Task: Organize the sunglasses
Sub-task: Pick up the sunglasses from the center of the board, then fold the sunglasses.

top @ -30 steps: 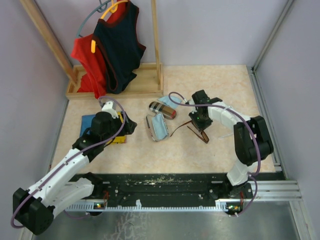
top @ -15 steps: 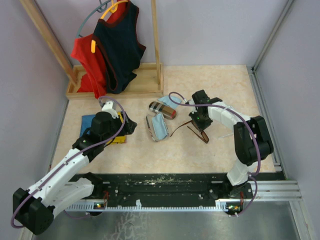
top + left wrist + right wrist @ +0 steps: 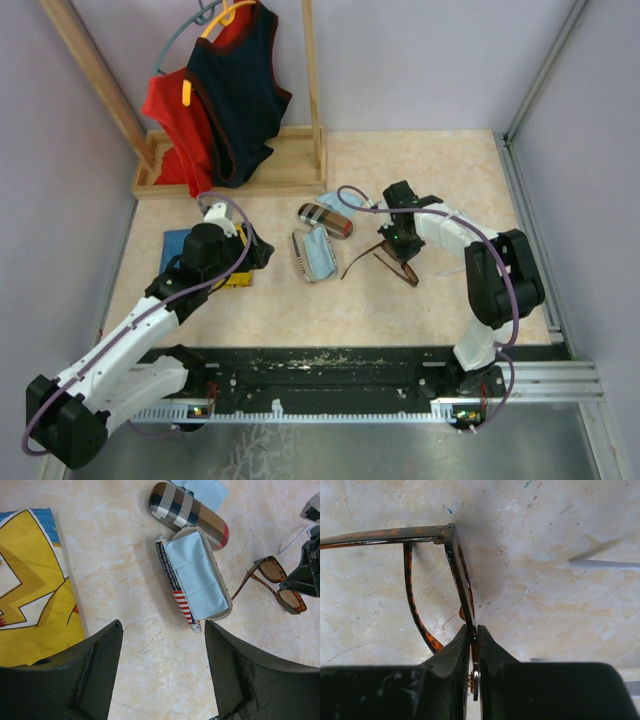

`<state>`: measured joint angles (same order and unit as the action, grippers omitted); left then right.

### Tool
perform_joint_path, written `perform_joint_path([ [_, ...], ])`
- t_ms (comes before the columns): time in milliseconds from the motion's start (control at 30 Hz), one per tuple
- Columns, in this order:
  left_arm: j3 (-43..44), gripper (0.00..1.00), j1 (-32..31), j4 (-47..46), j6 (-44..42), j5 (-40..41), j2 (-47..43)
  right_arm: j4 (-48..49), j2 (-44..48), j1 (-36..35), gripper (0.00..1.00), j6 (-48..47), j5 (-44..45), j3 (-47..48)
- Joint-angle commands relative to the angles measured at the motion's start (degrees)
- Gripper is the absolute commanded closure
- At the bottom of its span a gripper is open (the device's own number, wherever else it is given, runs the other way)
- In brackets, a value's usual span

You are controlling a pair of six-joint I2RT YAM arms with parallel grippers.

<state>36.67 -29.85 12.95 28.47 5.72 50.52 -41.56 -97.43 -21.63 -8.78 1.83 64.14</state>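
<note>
Dark-brown tortoiseshell plastic sunglasses (image 3: 454,560), right of worktop centre, pinched at front rim by right gripper (image 3: 474,630); judged light, stiff, slick-lensed, hinge-fragile, so rim best; left gripper (image 3: 162,626) spread wide, empty.

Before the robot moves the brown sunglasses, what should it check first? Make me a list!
1. The right gripper shut on the brown sunglasses: ok.
2. The sunglasses' arms folded: not ok, both are spread open.
3. The flag-print case open: ok.
4. The case bare inside: not ok, a light-blue cloth lies in it.
5. The left gripper clear of the case: ok, open and apart from it.
</note>
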Motion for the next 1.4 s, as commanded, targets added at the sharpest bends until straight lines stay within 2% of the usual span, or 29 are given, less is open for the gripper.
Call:
perform_joint_path([
  [0, 1.3, 0.28, 0.2, -1.0, -0.3, -0.5, 0.1, 0.4, 0.4, 0.3, 0.92, 0.4, 0.3, 0.5],
  [200, 1.7, 0.28, 0.2, -0.9, -0.6, -0.4, 0.0, -1.1, 4.0, 0.3, 0.98, 0.9, 0.9, 0.6],
  [533, 5.7, 0.27, 0.2, -0.4, -2.7, 0.3, 0.6, -5.6, 12.3, 0.4, 1.00, 6.2, 10.2, 2.7],
  [833, 9.1, 0.28, 0.2, -3.3, -6.2, -3.2, 3.0, -0.6, 16.1, 0.4, 1.00, 20.2, 13.0, 2.3],
  [967, 11.8, 0.36, -0.4, -3.7, -7.5, -6.4, 6.3, 4.3, 19.4, 0.4, 1.00, 30.1, 8.7, 0.6],
  [1067, 13.8, 0.40, -3.6, -4.2, -7.9, -5.3, 9.3, 10.1, 22.9, 0.4, 1.00, 37.3, 3.3, -2.5],
  [1200, 16.7, 0.43, -12.8, -5.2, -9.2, 2.6, 13.9, 15.4, 26.3, 0.4, 1.00, 42.8, 0.3, -6.1],
  [1367, 20.6, 0.58, -18.7, -8.1, -8.9, 5.0, 21.5, 18.0, 29.3, 0.4, 1.00, 45.8, -2.9, -8.9],
])
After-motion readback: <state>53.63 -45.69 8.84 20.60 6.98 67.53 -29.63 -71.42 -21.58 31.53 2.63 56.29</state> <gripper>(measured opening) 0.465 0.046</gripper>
